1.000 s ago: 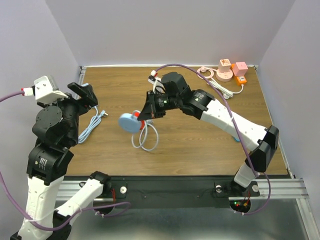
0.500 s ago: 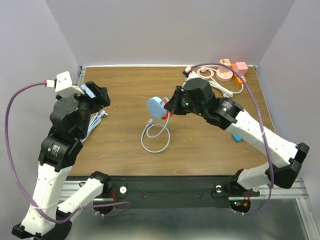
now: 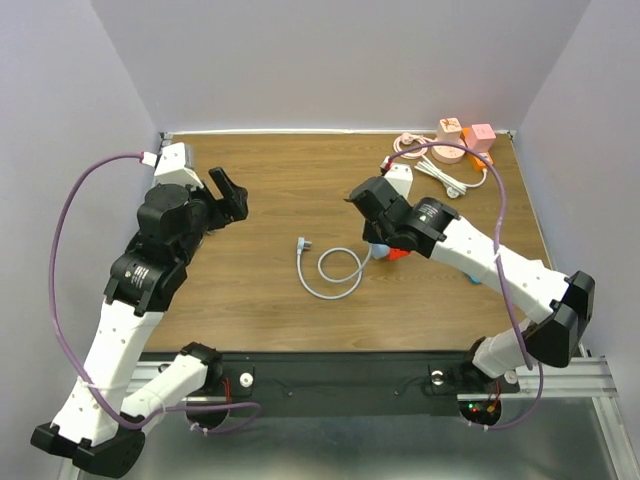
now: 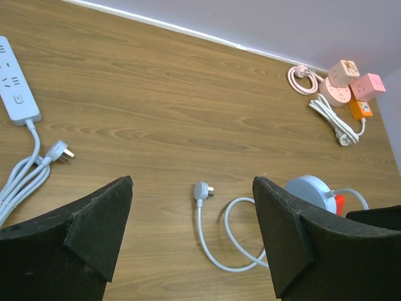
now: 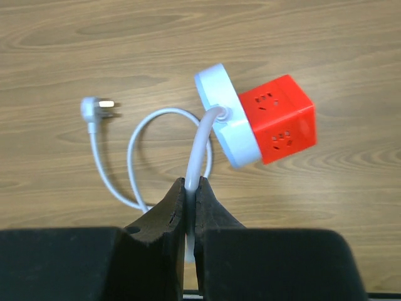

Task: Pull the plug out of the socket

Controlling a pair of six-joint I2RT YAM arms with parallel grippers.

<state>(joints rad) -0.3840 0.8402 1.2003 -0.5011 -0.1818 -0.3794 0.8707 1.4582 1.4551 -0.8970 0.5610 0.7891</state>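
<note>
My right gripper (image 5: pixel 191 182) is shut on the white cable (image 5: pixel 202 147) a short way behind a round pale-blue socket base (image 5: pixel 225 122) that carries a red cube socket (image 5: pixel 282 125). Base and cube are tilted just above the wood. The cable loops (image 3: pixel 340 270) over the table to its grey plug (image 3: pixel 301 243), which lies loose on the wood, in no socket. In the top view the right gripper (image 3: pixel 385 235) is right of centre, with the blue base (image 3: pixel 377 251) partly hidden under it. My left gripper (image 4: pixel 192 188) hangs open and empty to the left of the plug (image 4: pixel 202 190).
A white power strip (image 4: pixel 15 88) with its own plug (image 4: pixel 59 150) lies at the left. Pink and orange sockets (image 3: pixel 462 140) with a coiled white cord (image 3: pixel 445 178) sit at the back right corner. A small blue item (image 3: pixel 473 275) lies near the right arm.
The right arm carried the blue and red socket by its cable from left of centre to right of centre and lower, leaving the plug where it lay. The left arm swung inward over the table, jaws staying open.
</note>
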